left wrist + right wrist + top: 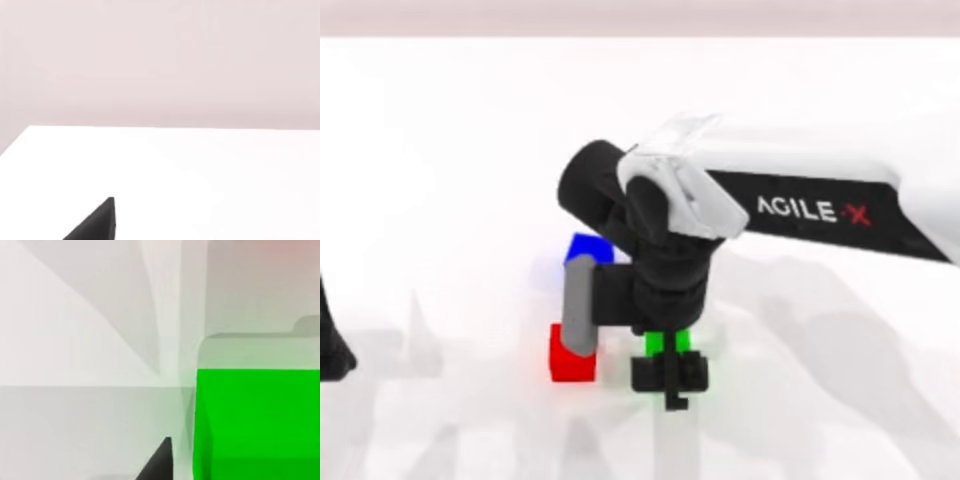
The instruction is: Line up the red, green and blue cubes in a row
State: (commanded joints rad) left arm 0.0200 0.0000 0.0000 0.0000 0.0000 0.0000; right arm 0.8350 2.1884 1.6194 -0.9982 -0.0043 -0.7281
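3 cubes on a white table [440, 200], all near the middle. Red cube [572, 360] in front, a bit to the left. Green cube [654, 342] near it on the right, with a small gap between the 2. Blue cube [586, 247] farther back, behind the red cube, not in line with the other 2. Blue and red cubes each partly hidden under the right arm [800, 210].

Right arm reaching in from the right side of the table, bent down over the cubes. Right gripper [667, 385] low, right at the green cube, on its front side. Wide, narrow or holding: cannot tell. Green cube [255, 420] very big and close in the right wrist view, sitting flat on the table.

Left arm [330, 345] parked far off at the left edge, well away from all 3 cubes. Only bare table [200, 175] and a plain wall [160, 60] in the left wrist view. Left gripper's grip: cannot tell either.
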